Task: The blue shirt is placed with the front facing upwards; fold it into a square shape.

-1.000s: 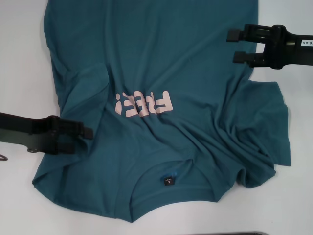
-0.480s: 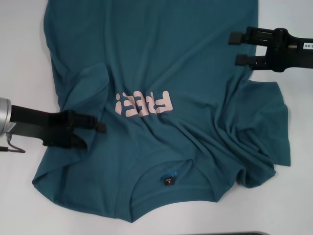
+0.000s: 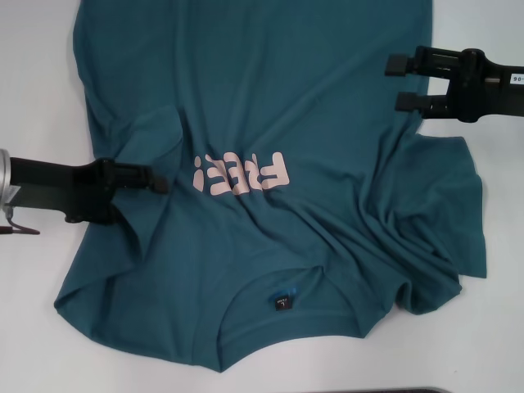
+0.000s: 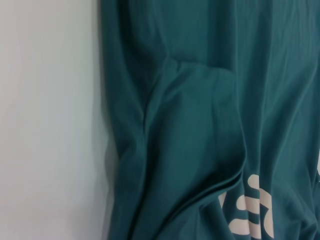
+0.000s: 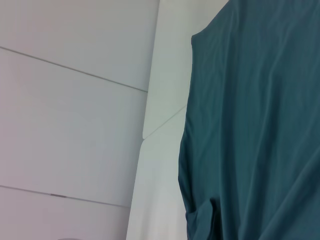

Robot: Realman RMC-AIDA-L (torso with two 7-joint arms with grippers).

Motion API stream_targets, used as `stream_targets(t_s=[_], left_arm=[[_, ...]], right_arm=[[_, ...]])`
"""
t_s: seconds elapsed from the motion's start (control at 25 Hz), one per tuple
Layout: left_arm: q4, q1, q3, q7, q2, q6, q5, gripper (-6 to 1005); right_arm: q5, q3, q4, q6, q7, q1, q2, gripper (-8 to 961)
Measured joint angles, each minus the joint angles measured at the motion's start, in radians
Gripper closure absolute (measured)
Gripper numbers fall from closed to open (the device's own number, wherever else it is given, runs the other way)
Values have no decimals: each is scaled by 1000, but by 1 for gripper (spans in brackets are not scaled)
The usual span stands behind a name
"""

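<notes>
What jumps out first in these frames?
The blue shirt fills most of the white table, front up, collar nearest the robot, wrinkled and with its left sleeve folded in. Its pale chest lettering sits mid-frame, upside down in the head view. The left gripper is over the shirt's left sleeve area with its jaws open, and the right gripper hovers open at the shirt's right edge, farther from the robot.
</notes>
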Motion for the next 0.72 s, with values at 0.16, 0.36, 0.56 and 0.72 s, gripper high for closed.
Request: stream_targets(t_s=[0.16,0.36,0.56,0.72], left_arm=[[-38,2,-1,82,-7,79,-53,221],[-56,4,14,248,-27,290,-169,220],[-52,12,-1,199,-4,236,-113,220],[-49,36,-50,238,28,225,-122,220]], right_arm=[[0,0,0,3,0,6,0,52],[0,5,0,5,0,13,0,53],[-1,16,0,8,0,18,-1,53],[-5,19,0,8,-9,18,-1,53]])
